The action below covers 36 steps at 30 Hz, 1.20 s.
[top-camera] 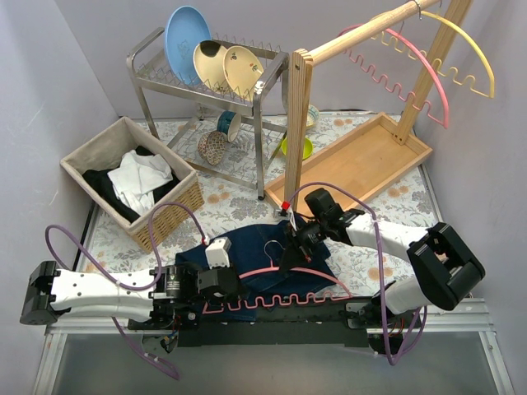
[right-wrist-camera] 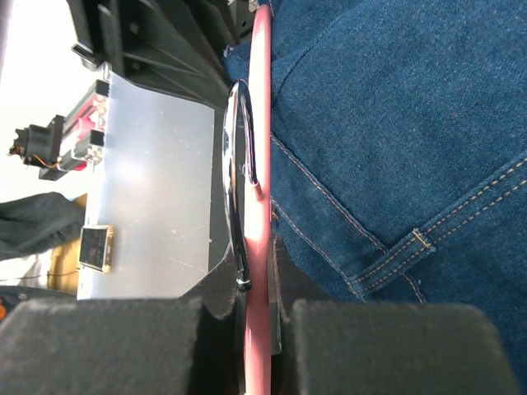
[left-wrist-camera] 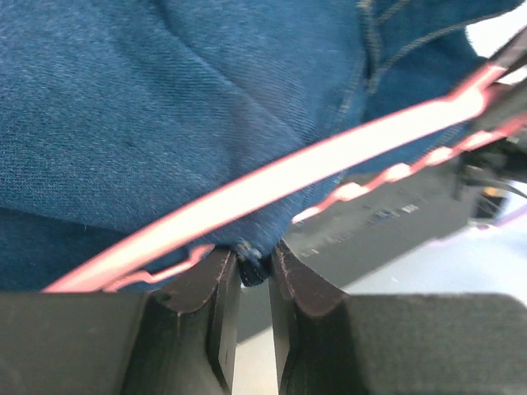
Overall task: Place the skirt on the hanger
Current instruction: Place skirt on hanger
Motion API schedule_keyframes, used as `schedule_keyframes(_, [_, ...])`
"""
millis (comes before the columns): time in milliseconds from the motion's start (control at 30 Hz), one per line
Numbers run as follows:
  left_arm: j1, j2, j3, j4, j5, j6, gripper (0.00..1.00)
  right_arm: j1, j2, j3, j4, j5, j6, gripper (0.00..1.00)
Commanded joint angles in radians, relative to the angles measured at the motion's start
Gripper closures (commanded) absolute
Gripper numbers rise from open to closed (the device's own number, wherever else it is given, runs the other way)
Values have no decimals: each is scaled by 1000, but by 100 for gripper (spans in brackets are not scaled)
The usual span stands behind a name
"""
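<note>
Likely soft and weighty, the denim skirt (top-camera: 251,243) is pinched at its edge by narrowed left fingers (left-wrist-camera: 218,304), while right fingers (right-wrist-camera: 216,292) clamp the thin, stiff pink hanger (left-wrist-camera: 329,156).

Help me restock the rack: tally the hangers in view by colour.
Pink: 2 (table hanger, rack hanger)
Yellow: 1 (yellow hanger, on the rack)
Total: 3
</note>
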Motion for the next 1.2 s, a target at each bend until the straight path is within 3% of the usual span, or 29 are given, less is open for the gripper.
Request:
schedule_keyframes(0, [0,-68,64,43,47,-133,85,6,-49,37,-51,11,-69,99])
schedule_keyframes(367, [0,-176,214,-48,181,-63,88,-38,-151,84,-141,-79,-209,99])
schedule_keyframes(767, [0,-356,233,-94,279,-62,87,-127,-162,107,-172,-99,-236,99])
schedule_keyframes(1000, [0,-441,188,-396,196,-260,87,-138,-144,95,-172,-24,-232,99])
schedule_keyframes(1167, [-2,-378,216,-559,91,-365,89,-123,-115,86,-174,-10,-232,99])
